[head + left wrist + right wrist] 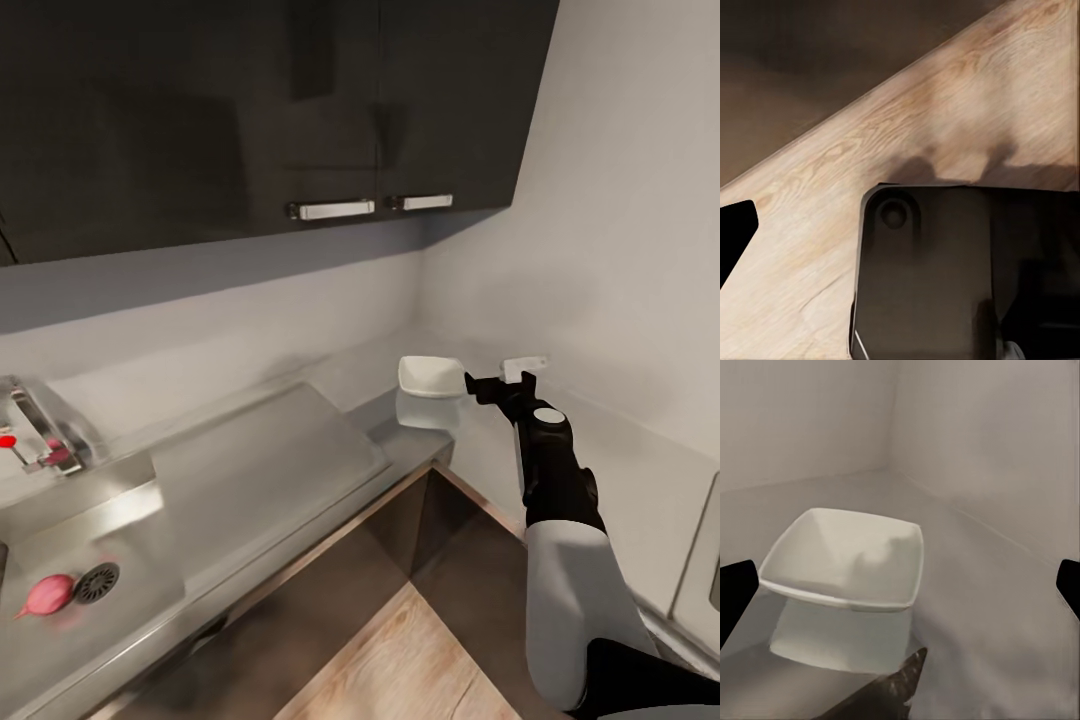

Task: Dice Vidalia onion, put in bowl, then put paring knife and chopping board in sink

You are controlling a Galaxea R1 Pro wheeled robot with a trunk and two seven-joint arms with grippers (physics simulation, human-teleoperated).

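The pink-red Vidalia onion [48,594] lies in the grey sink [120,610], beside the round drain [97,582] and below the chrome tap [40,430]. Far off in the corner, the white square bowl [430,376] stands on the grey countertop [620,470]. My right gripper [497,383] hovers open just right of the bowl, which sits empty between the spread fingertips [735,589] in the right wrist view [844,559]. My left gripper [900,240] hangs low over the wooden floor [832,172], one black fingertip [735,232] showing. The chopping board and paring knife are out of view.
A flat drainboard [260,460] lies between sink and bowl. Dark wall cabinets [300,100] hang overhead. A small white object [525,365] sits behind my right gripper. A white appliance [700,560] borders the counter at right. A dark pointed shape [892,690] shows below the bowl; I cannot identify it.
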